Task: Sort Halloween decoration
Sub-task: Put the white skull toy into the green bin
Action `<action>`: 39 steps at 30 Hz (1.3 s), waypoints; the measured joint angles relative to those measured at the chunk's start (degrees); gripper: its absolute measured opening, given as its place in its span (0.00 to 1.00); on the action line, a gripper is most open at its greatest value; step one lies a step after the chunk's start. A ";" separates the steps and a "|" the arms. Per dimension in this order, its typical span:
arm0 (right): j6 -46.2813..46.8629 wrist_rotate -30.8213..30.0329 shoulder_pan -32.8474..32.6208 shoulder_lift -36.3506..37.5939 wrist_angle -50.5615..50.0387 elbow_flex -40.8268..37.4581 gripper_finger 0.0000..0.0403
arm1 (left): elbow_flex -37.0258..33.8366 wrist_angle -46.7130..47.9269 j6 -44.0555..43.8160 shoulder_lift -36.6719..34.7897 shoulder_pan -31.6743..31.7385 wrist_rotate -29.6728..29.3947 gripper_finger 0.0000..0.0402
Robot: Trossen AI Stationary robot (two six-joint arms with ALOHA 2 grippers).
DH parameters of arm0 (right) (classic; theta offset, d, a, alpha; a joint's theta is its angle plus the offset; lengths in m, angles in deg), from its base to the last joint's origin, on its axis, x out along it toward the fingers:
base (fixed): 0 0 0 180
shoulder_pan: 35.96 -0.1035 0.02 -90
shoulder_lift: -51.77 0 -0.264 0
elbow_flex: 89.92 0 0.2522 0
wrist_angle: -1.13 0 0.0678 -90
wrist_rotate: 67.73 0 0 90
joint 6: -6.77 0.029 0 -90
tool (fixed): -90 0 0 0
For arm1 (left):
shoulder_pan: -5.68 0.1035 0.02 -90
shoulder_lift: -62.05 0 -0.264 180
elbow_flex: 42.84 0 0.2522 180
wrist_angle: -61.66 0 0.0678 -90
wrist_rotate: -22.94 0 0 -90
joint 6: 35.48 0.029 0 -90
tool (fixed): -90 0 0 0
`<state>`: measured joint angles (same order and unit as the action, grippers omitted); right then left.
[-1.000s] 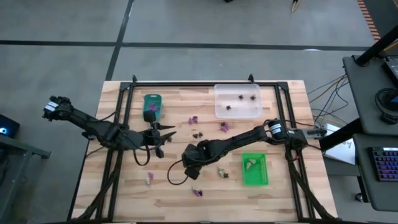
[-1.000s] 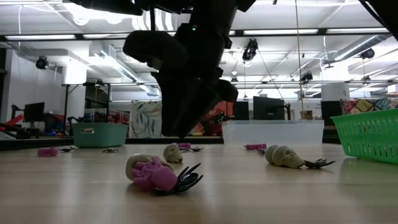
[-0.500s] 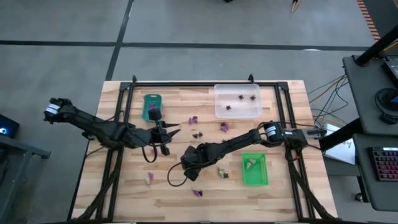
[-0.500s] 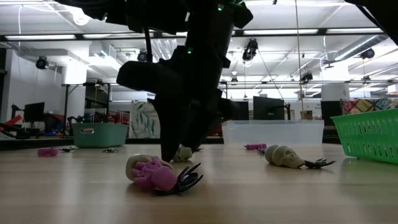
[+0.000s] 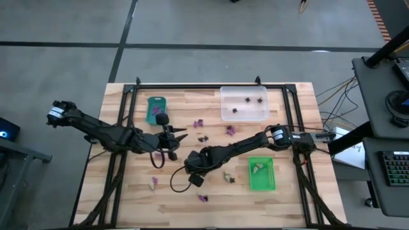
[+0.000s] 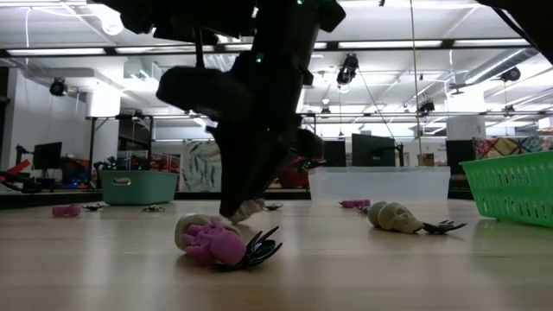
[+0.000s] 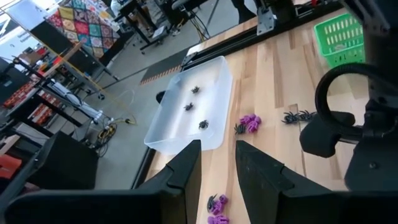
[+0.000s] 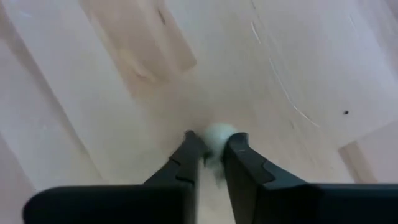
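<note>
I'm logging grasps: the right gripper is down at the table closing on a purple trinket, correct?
Not purple. The right wrist view shows the right gripper closing on a pale cream trinket, down at the wooden table. The rest is right.

Bright ceiling strip lights, arms backlit into silhouette — right wrist view blurred, washed-out

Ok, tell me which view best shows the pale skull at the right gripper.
Right wrist view: the pale skull sits between the right gripper fingertips. The low view shows it partly behind the gripper; the high view hides it; the left wrist misses it.
</note>
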<state>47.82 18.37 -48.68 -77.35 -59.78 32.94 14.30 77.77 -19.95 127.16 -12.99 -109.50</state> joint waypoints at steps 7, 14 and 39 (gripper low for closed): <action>-5.07 -0.09 -0.01 0.78 -10.21 5.20 0.09 | 0.00 -0.23 -2.30 0.09 0.04 -0.01 0.20; -8.19 -0.13 -0.14 3.36 -21.57 6.87 0.09 | 0.00 0.98 -6.37 -0.66 -0.16 -0.98 0.20; 6.06 -2.25 -11.29 34.12 -25.85 -23.89 0.09 | 0.00 7.81 -17.58 -2.08 -1.60 1.42 0.20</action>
<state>53.88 16.12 -59.97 -43.22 -85.63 9.05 14.30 85.58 -37.53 125.08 -14.59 -108.07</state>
